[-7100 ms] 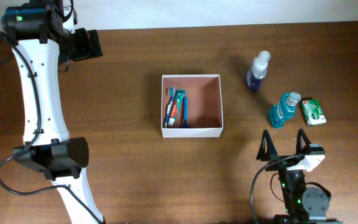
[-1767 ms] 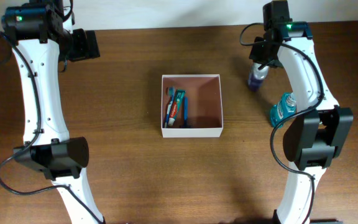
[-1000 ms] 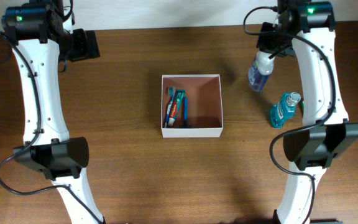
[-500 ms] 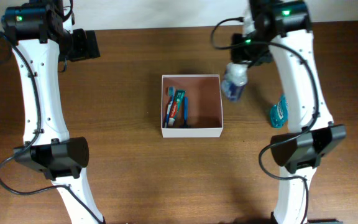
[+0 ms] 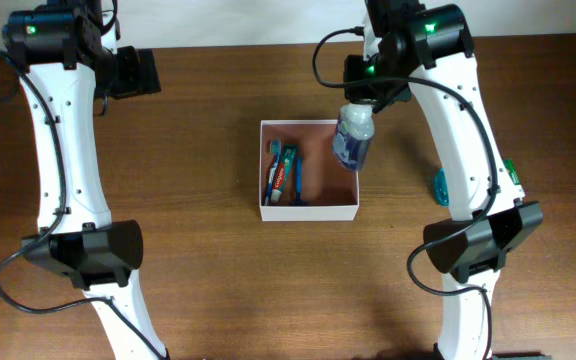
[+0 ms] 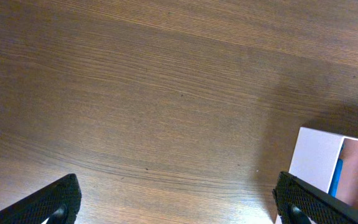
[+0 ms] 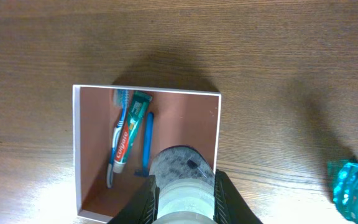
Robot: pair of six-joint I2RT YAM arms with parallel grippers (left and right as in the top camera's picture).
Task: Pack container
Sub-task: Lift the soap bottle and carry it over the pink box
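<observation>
Over the 3 o'clock side of the container, which sits mid-table, the right gripper is clenched on a spray bottle. At 10 o'clock the left gripper stands wide open, empty.

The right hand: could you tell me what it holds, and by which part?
The right hand holds the blue spray bottle by its white top end.

The container is white-walled and pinkish-brown inside, the bottle seemingly blue, the table brown wood-grain.
</observation>
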